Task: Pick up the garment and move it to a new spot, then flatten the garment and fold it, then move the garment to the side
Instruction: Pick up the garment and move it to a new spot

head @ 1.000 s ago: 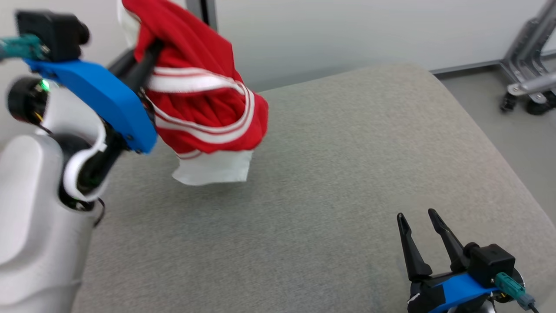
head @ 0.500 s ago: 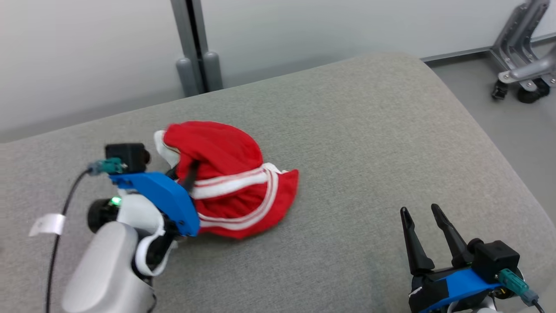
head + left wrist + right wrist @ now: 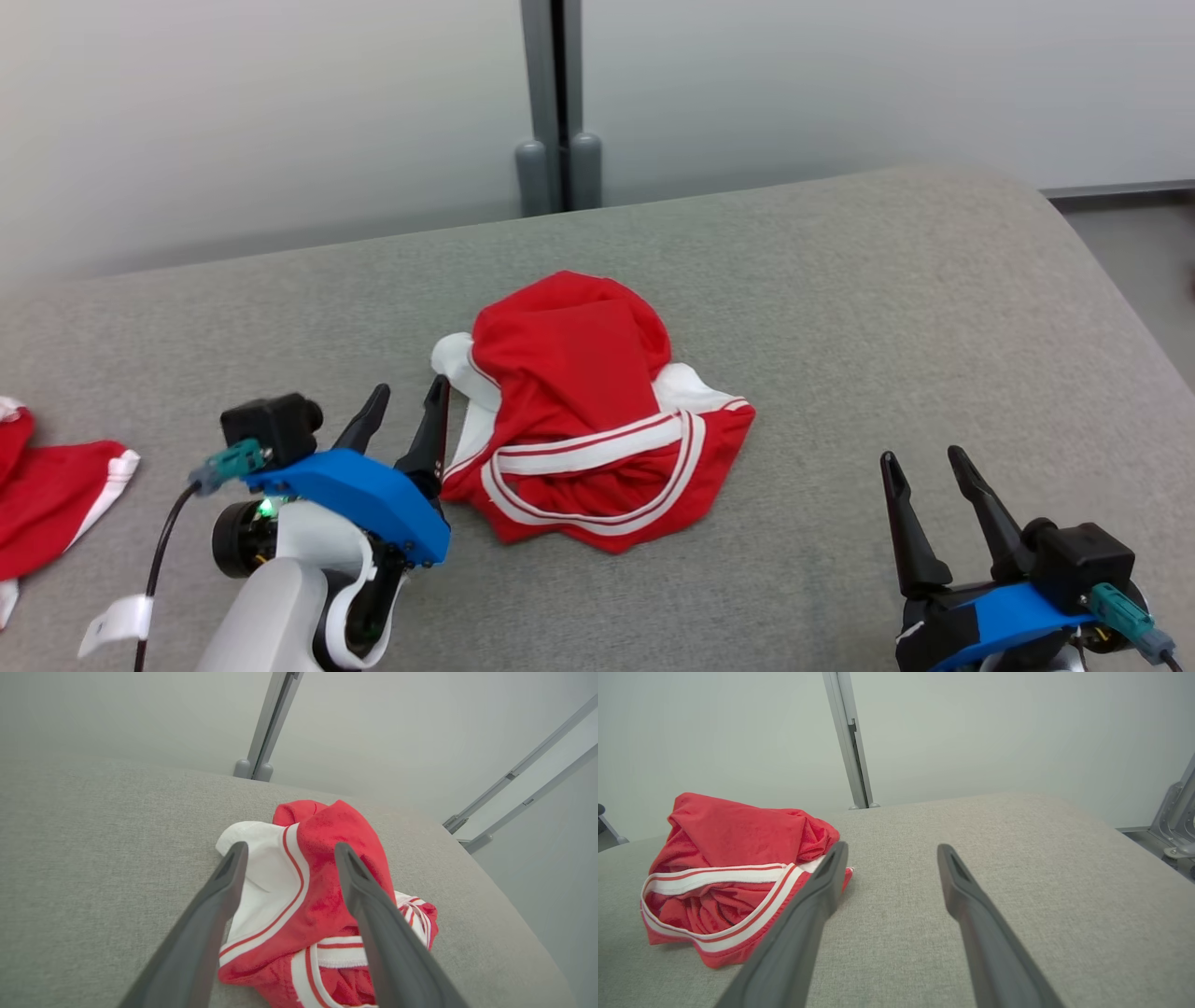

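Observation:
The garment (image 3: 588,411) is a red piece with white bands and thin red stripes, lying crumpled in a heap on the grey padded surface (image 3: 840,308). It also shows in the left wrist view (image 3: 322,896) and the right wrist view (image 3: 733,868). My left gripper (image 3: 408,401) stands open just left of the heap, its fingers apart and holding nothing; in its own view (image 3: 287,851) the fingers straddle the garment's white edge. My right gripper (image 3: 924,462) is open at the lower right, well clear of the cloth.
Another red and white cloth (image 3: 47,485) lies at the far left edge of the surface. A grey post (image 3: 557,103) stands against the pale wall behind. The surface rounds off at the right, with floor (image 3: 1139,261) beyond.
The left gripper lowered the garment from the air onto the surface, then opened and let it go. The head camera has shifted too. The right gripper stayed open in place.

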Robot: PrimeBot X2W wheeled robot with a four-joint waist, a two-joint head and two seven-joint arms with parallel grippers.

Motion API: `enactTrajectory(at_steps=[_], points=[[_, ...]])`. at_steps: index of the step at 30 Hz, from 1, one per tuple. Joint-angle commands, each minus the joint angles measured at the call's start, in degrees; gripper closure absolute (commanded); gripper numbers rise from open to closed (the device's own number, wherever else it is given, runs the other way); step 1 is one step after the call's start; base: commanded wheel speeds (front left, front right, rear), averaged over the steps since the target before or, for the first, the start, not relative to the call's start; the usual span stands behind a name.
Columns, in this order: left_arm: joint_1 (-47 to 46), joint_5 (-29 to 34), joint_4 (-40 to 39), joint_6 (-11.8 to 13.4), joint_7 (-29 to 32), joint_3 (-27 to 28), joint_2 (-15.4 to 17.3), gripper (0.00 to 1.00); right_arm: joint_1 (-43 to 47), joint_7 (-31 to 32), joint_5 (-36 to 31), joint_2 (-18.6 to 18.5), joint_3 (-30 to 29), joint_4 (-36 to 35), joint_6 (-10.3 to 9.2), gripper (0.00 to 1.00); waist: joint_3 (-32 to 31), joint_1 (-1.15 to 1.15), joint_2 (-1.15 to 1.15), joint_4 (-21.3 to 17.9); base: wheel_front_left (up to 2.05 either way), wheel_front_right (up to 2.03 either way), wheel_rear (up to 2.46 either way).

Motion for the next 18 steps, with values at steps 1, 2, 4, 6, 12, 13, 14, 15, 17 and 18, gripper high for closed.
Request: enactTrajectory(at_steps=[1, 2, 4, 6, 12, 13, 14, 15, 17, 18], points=[[1.66, 0.8, -1.26, 0.66, -1.71, 0.46, 0.08, 0.0, 0.64, 0.17, -0.36, -0.28, -0.42, -0.45, 0.03, 0.0, -0.03, 0.0, 0.0, 1.05, 0.0, 0.0, 0.0], [2.39, 1.37, -2.02, 0.89, -2.94, 0.41, 0.36, 0.0, 0.84, 0.33, -0.4, -0.28, -0.75, -0.64, 0.03, 0.0, -0.24, 0.0, 0.0, 1.76, 0.0, 0.0, 0.0], [4.13, 2.1, -3.52, 1.14, -5.61, 0.66, 0.62, 0.0, 1.16, 0.55, -0.79, -0.27, -1.04, -1.05, 0.03, 0.0, -0.75, 0.0, 0.0, 3.08, 0.0, 0.0, 0.0], [5.69, 3.33, -4.84, 1.46, -8.48, 1.05, 1.31, 0.0, 1.57, 0.8, -0.95, -0.3, -1.31, -1.46, 0.03, 0.0, -1.31, 0.0, 0.0, 4.29, 0.0, 0.0, 0.0], [10.7, 7.43, -7.83, 2.07, -17.03, 1.19, 3.45, 0.0, 2.53, 1.76, -1.22, -0.3, -2.81, -1.85, 0.03, 0.0, -3.29, 0.0, 0.0, 7.54, 0.0, 0.0, 0.0], [11.6, 8.1, -8.29, 2.02, -18.29, 1.16, 3.71, 0.0, 2.6, 1.82, -0.92, -0.3, -3.15, -1.86, 0.02, 0.0, -3.6, 0.0, 0.0, 8.01, 0.0, 0.0, 0.0], [12.4, 8.26, -8.7, 2.15, -19.32, 1.39, 3.59, 0.0, 2.71, 1.76, -0.69, -0.3, -3.68, -1.97, 0.03, 0.0, -3.9, 0.0, 0.0, 8.51, 0.0, 0.0, 0.0], [13.34, 8.56, -9.16, 2.11, -20.18, 1.62, 3.61, 0.0, 2.87, 1.85, -0.47, -0.28, -4.12, -2.07, 0.03, 0.0, -4.12, 0.0, 0.0, 8.99, 0.0, 0.0, 0.0], [14.91, 9.68, -9.95, 2.05, -21.34, 2.0, 3.89, 0.0, 3.08, 2.05, -0.44, -0.28, -4.99, -2.21, 0.03, 0.0, -4.4, 0.0, 0.0, 9.99, 0.0, 0.0, 0.0], [15.54, 10.11, -10.09, 1.84, -21.65, 2.17, 3.86, 0.0, 3.17, 2.12, -0.66, -0.28, -5.48, -2.36, 0.03, 0.0, -4.54, 0.0, 0.0, 10.55, 0.0, 0.0, 0.0]])
